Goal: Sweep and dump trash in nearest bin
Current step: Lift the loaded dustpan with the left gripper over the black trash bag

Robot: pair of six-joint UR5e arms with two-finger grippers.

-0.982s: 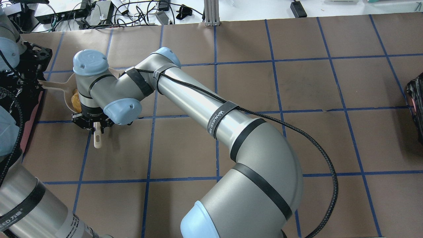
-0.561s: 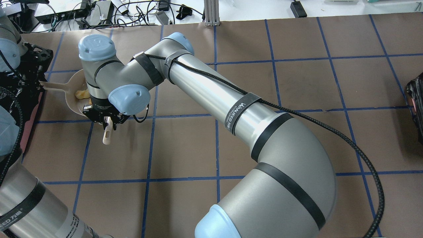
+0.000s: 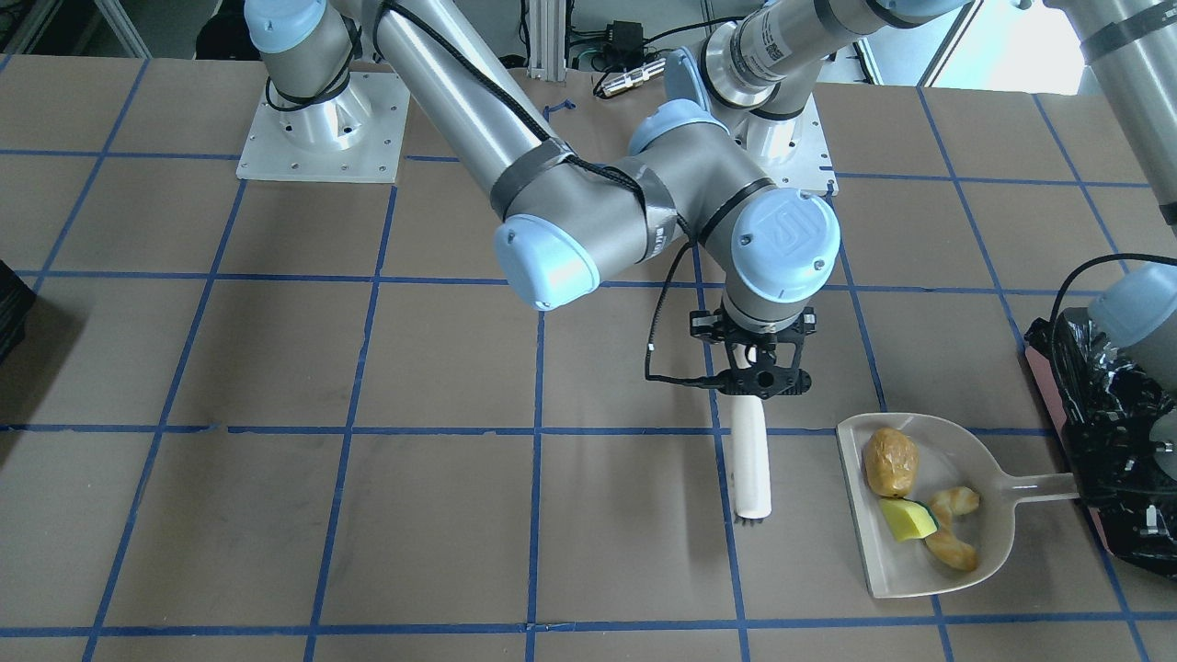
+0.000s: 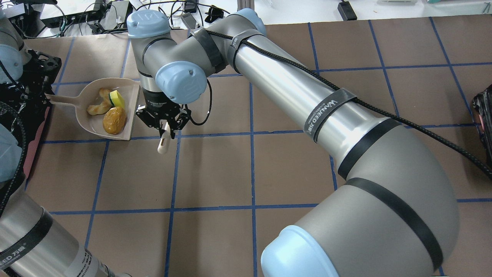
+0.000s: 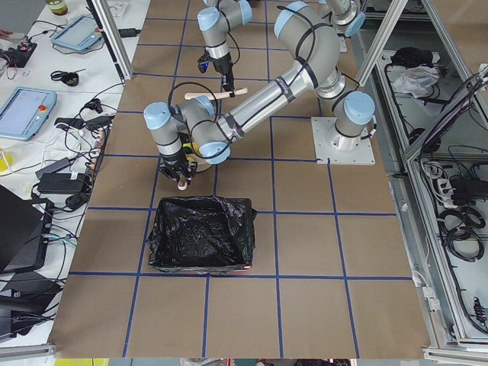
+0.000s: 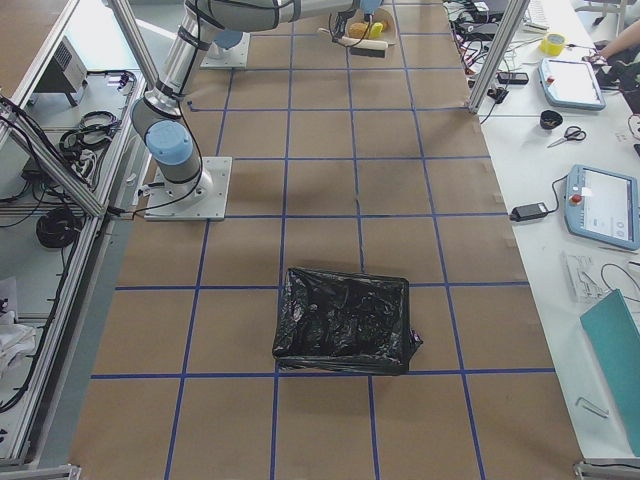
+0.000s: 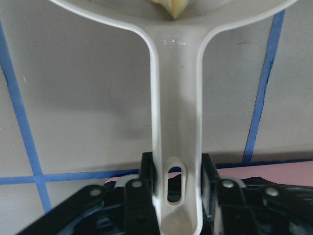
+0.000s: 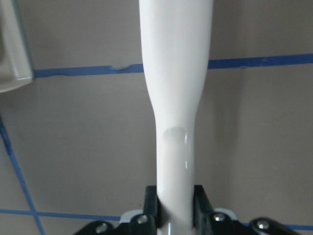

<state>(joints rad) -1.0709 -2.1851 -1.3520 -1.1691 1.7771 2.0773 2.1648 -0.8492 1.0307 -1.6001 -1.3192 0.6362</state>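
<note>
A: What do we have, biggest first?

B: We see the brown counter [image 4: 292,169] with its blue tape grid. The right arm [image 4: 276,80] reaches across it toward the robot's left side, and the left arm [image 4: 23,231] stands at that end.

A: And the bin?

B: The bin [image 5: 198,232], lined with crinkled black plastic, stands at the counter's left end. From overhead we make out its pinkish side wall. A second bin [image 6: 345,320], also black-lined, stands at the right end, well apart.

A: The tools?

B: The white dustpan [image 3: 883,561] lies just beside the left bin, with its handle pointing at the bin. The left jaws are closed on that handle; in our left wrist view a finger presses on each side of it. The white brush [image 3: 752,460] is near the pan's open edge but apart from it. The right jaws are clamped on the brush.

A: Where is the trash?

B: We count all three pieces inside the pan. The brown lump [image 3: 890,462] lies by the open edge, on the side nearer the robot. The curved pastry piece [image 3: 952,550] lies toward the handle. The green-and-yellow sponge piece [image 3: 906,519] is just beside the lump and against the pastry piece.
</note>
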